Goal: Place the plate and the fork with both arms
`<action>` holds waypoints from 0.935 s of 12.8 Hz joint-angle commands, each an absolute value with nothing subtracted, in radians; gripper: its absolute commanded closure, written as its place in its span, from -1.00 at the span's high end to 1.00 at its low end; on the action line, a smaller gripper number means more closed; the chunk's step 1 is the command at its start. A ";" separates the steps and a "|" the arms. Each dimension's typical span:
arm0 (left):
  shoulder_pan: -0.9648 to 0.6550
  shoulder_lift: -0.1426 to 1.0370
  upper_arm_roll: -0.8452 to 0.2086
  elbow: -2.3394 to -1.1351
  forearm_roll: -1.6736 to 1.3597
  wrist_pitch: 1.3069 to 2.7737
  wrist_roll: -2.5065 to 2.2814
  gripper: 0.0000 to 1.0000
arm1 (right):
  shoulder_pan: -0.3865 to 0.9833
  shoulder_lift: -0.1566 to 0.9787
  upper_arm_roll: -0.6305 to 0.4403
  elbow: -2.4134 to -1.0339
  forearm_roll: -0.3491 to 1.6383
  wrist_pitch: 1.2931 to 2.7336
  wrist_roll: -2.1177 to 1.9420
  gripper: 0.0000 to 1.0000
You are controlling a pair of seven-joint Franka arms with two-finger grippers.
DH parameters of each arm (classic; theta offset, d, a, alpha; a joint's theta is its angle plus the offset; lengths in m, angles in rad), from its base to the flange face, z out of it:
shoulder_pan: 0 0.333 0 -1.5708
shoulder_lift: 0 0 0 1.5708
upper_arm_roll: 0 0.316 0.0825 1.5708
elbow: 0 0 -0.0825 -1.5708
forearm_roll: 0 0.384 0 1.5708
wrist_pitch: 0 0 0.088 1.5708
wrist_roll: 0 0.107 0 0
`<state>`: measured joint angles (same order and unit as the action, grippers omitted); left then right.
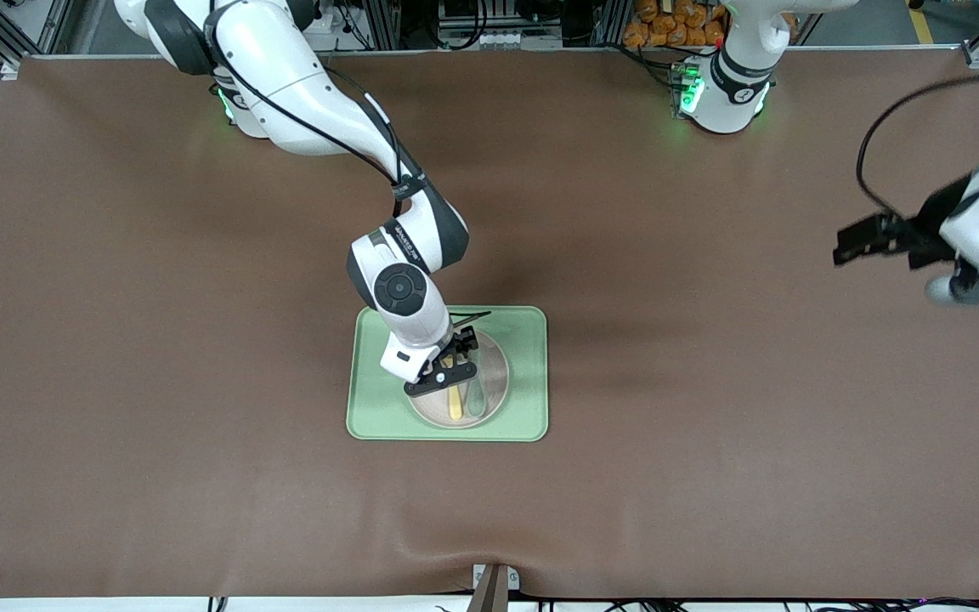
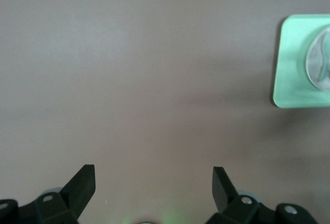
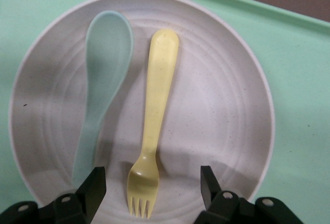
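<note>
The off-white plate (image 1: 494, 374) sits on the light green tray (image 1: 532, 374) near the table's middle. The pale yellow fork (image 1: 455, 401) lies on the plate beside a grey-green spoon (image 1: 476, 399). In the right wrist view the fork (image 3: 154, 126) lies on the plate (image 3: 221, 110) with its tines between my fingers, the spoon (image 3: 103, 79) beside it. My right gripper (image 1: 449, 367) is open just over the plate, straddling the fork's tine end (image 3: 153, 188). My left gripper (image 1: 859, 242) is open and empty, held high at the left arm's end of the table (image 2: 153, 182).
The brown table mat (image 1: 710, 382) spreads bare all round the tray. In the left wrist view the tray (image 2: 294, 69) with the plate (image 2: 315, 59) shows far off. A small bracket (image 1: 494, 586) sits at the table's nearest edge.
</note>
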<state>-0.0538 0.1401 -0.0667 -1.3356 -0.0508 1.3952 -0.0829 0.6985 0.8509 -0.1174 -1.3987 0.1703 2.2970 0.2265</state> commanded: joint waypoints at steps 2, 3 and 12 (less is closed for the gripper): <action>-0.044 -0.063 -0.086 -1.558 -0.021 1.417 -0.097 1.00 | 0.724 0.879 -0.129 -1.376 0.169 2.309 0.244 0.65; -0.044 -0.058 -0.084 -1.554 -0.020 1.428 -0.095 1.00 | 0.724 0.880 -0.129 -1.377 0.170 2.318 0.244 0.65; -0.046 -0.044 -0.064 -1.560 0.044 1.497 -0.074 1.00 | 0.724 0.882 -0.129 -1.379 0.164 2.318 0.241 -0.75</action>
<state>-0.0496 -0.0355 -0.0617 -1.5506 0.0204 1.4830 -0.0828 0.7125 0.8694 -0.1179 -1.3984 0.1702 2.3126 0.2274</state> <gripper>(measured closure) 0.000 0.634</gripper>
